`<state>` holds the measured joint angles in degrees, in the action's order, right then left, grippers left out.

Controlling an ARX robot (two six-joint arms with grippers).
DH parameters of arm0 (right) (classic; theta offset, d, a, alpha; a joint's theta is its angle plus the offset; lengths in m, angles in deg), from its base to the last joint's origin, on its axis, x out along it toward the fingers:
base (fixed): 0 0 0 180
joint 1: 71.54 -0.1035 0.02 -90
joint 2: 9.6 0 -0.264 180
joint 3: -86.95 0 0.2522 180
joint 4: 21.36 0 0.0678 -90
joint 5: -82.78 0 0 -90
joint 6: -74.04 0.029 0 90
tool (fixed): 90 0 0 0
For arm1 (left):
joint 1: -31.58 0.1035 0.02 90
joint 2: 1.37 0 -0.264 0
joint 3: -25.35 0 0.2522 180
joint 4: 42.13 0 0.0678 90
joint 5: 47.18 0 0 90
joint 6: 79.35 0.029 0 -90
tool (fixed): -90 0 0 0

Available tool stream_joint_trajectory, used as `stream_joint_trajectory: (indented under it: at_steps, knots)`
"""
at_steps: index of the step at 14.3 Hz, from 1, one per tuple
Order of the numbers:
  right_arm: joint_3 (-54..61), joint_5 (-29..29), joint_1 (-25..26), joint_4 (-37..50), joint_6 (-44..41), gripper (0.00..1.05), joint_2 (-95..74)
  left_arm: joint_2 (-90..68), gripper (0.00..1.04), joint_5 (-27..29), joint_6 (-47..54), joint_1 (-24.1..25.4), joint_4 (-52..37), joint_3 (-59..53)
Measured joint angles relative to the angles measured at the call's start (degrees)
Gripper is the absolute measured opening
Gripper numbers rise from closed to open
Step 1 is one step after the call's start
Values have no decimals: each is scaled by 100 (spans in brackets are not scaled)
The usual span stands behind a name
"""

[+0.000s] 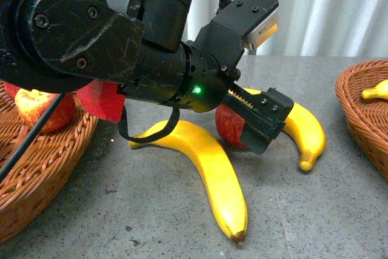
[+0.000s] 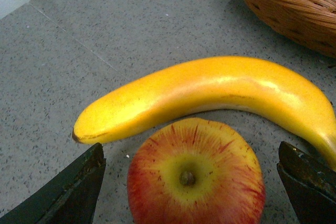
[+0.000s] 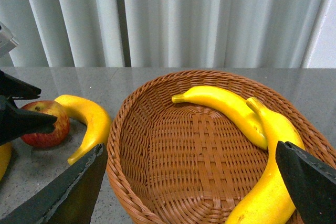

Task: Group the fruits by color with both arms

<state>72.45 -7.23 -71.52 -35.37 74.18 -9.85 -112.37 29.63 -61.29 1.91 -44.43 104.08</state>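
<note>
Left pincer spread wide, red-yellow apple between its jaws | banana just ahead on tabletop | right pincer spread wide, wicker basket with two bananas ahead of it.

Left arm reaches low; both arms' jaws spread wide.

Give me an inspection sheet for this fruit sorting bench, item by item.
Surface: grey speckled table.
Job's things: loose apple and two loose bananas on the table; two apples in the left basket; two sorted bananas in the right basket.
Clutter: red shape behind the left arm, unclear.
Grippers: left gripper open astride the loose apple; right gripper open, empty, over the right basket.
Cables: black cable loops under the left arm.
Surroundings: pale curtain.
</note>
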Motion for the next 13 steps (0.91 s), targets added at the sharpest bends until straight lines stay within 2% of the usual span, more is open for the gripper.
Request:
stream_joint_trajectory:
  at_steps: [4, 5, 6, 7, 8, 11, 13]
  knots:
    - [0, 0, 0, 0, 0, 98, 0, -363, 98, -66, 0, 2, -7, 151]
    - [0, 0, 0, 0, 0, 98, 0, -372, 95, -92, -2, 2, -9, 151]
    - [0, 0, 0, 0, 0, 98, 0, -372, 82, -85, -4, 2, -42, 151]
    - [0, 0, 0, 0, 0, 98, 0, -358, 74, -81, -4, 2, -42, 149]
    - [0, 0, 0, 0, 0, 98, 0, -306, 71, -17, -4, 2, -4, 129]
    - [0, 0, 0, 0, 0, 98, 0, 280, 70, 398, 0, 68, -219, -243]
    - [0, 0, 0, 0, 0, 98, 0, 1521, 70, 1528, -20, 129, -914, -765]
